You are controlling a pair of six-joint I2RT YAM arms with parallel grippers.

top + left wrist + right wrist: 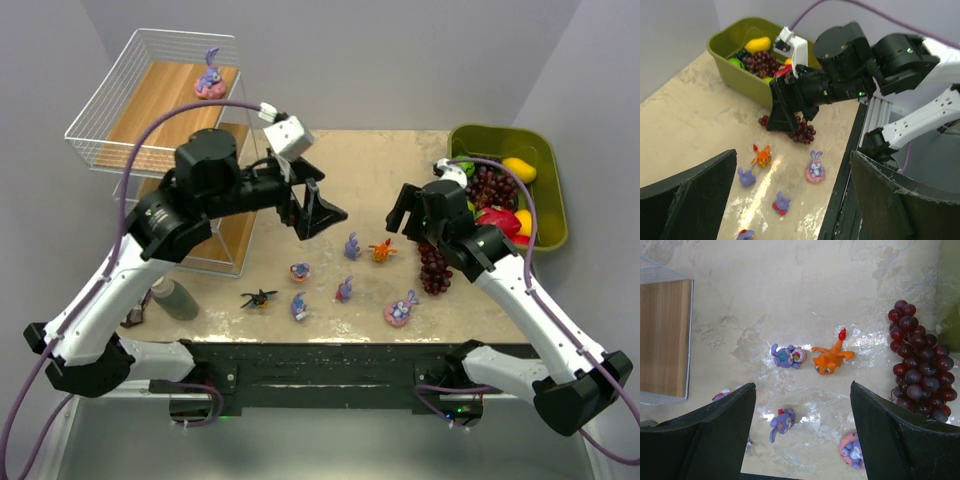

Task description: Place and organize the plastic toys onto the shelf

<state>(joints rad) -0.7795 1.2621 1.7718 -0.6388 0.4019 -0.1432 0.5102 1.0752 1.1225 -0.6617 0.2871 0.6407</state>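
The shelf (150, 110), white wire with wooden boards, stands at the far left. One bunny on a pink base (209, 80) sits on its top board. Several toys lie on the table: a purple bunny (352, 246), an orange figure (382, 250), a black insect (258, 298), a bunny on a pink base (401, 310) and others. My left gripper (318, 212) is open and empty above the table, right of the shelf. My right gripper (405, 222) is open and empty above the orange figure (830, 359) and a purple bunny with a red bow (781, 422).
A dark grape bunch (434, 265) lies on the table beside the right arm. An olive-green bin (520, 190) with fruits stands at the far right. A grey-green bottle (175, 298) lies near the shelf's front corner.
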